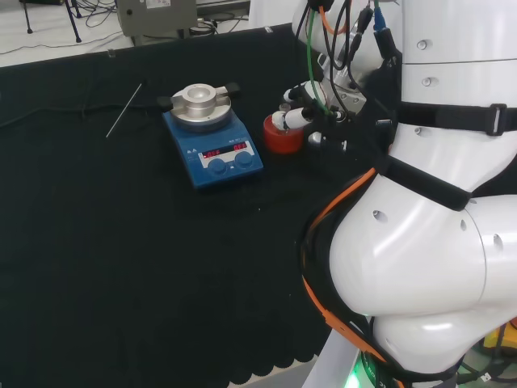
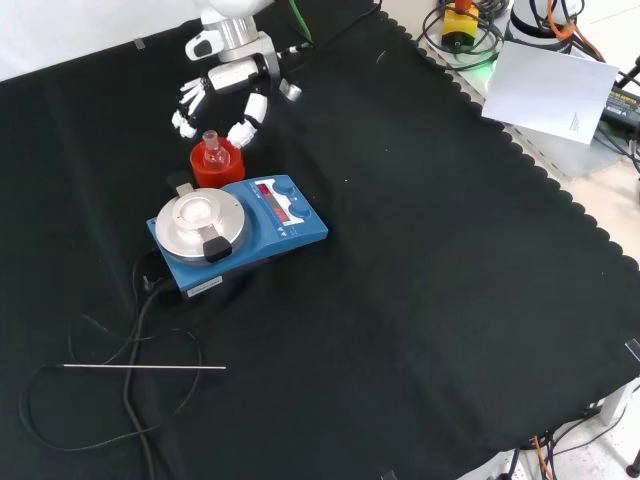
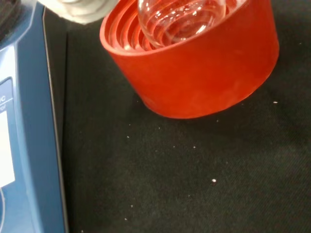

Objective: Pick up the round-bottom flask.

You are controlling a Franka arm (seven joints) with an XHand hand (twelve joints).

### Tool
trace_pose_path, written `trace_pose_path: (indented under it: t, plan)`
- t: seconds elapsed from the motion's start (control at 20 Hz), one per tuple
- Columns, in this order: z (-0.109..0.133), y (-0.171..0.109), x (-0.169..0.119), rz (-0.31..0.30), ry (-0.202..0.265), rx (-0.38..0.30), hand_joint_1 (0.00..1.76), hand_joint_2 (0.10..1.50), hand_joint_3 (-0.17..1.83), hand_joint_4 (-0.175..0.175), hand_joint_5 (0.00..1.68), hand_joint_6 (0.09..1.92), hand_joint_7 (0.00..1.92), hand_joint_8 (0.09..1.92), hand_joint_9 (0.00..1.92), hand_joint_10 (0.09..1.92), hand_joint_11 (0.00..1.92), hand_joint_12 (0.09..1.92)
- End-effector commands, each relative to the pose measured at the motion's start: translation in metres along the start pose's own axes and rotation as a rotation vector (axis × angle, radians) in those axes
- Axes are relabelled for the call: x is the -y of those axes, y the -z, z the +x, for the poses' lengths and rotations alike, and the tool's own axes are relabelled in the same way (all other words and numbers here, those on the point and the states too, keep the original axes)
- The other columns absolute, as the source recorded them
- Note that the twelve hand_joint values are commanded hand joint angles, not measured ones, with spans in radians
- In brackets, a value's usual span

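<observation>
Hand sits at the top of the front view, palm facing down toward the cloth, fingers spread and only lightly bent, thumb-side digit reaching down on the right. Nothing is held; the hand is open. Its fingertips flank the neck of the round-bottom flask from above and to either side, close to it; contact cannot be confirmed from this view. In the head view the hand is partly masked by cables and the arm's white links, just right of the stand.

The flask is clear glass, upright, its bulb seated in a red ribbed stand. The wrist view shows the bulb resting in the stand's stepped inner rings, with the stand flat on the black cloth.

Just in front of the stand in the front view, nearly touching it, is a blue hotplate stirrer with a round metal top plate and two knobs. In the head view the stirrer lies to the left of the stand.

A black cable runs from the stirrer across the surface. A thin metal rod lies flat nearer the front edge, well apart from the flask.
</observation>
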State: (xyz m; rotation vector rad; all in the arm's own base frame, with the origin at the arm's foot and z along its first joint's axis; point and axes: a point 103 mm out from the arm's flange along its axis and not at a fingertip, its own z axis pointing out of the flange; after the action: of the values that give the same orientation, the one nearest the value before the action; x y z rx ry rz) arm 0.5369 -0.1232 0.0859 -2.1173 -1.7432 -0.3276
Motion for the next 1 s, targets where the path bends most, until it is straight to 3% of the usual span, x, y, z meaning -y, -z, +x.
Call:
trace_pose_path:
  t: [0.05,1.0]
  plan:
    - [-0.0021,-0.0044,-0.0027,0.012,-0.002,-0.007,0.82,0.67,0.50,-0.017,0.64,0.09,0.26,0.57,0.36,0.62,0.00,1.32]
    - [-0.0012,-0.0072,-0.0104,-0.008,-0.007,-0.001,0.84,0.69,0.51,-0.015,0.73,0.14,0.27,0.57,0.37,0.61,0.00,1.33]
